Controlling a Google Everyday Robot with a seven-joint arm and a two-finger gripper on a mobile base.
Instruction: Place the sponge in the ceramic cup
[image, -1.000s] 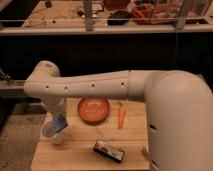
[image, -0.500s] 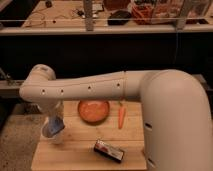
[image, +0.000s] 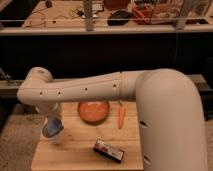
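Camera view is showing your gripper (image: 51, 120) hanging over the left end of the bench (image: 80, 154), directly above the ceramic cup (image: 56, 136). The sponge (image: 50, 128) is sitting at the cup's mouth. You cannot tell whether the gripper is gripping it. You are likely looking at the placing step, which calls for a clean release and a straight lift.

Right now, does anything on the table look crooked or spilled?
Nothing is spilled or broken. The black packet lies askew near the front edge of the table. The sponge sits tilted at the mouth of the ceramic cup, just under the pincer; whether it is fully inside, I cannot tell.
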